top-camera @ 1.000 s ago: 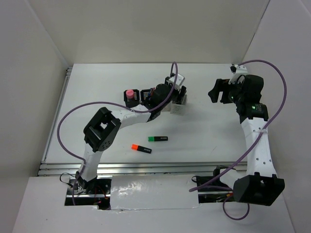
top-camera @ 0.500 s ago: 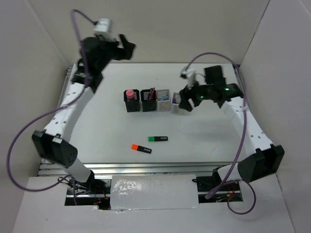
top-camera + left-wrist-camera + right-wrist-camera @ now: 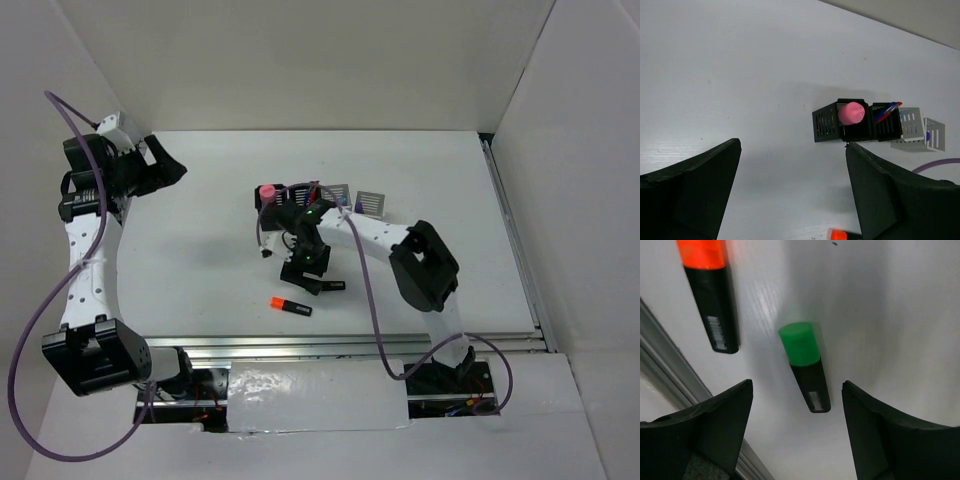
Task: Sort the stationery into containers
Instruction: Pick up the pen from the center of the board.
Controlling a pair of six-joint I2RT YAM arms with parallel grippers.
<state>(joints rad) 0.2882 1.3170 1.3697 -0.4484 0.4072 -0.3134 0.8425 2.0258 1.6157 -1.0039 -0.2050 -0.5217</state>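
White table (image 3: pixel 200 270) bears four cups (image 3: pixel 826 124), orange highlighter (image 3: pixel 291 305) and green highlighter (image 3: pixel 805 367).

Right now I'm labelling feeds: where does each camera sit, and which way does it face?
Top: fixed above, behind the bases, looking down on the table; left arm, right arm show.
Left wrist: raised far left, facing the cups; open left pincer shows.
Right wrist: low, facing down at the green marker; open right pincer shows.
Both wrists share the orange marker.

Counter (image 3: pixel 200 260): white, matte, faintly grained.
Walls (image 3: pixel 300 60): plain off-white panels closing in on three sides.
Rail (image 3: pixel 330 345): aluminium, along the near edge.
Light: soft, even, with faint shadows.
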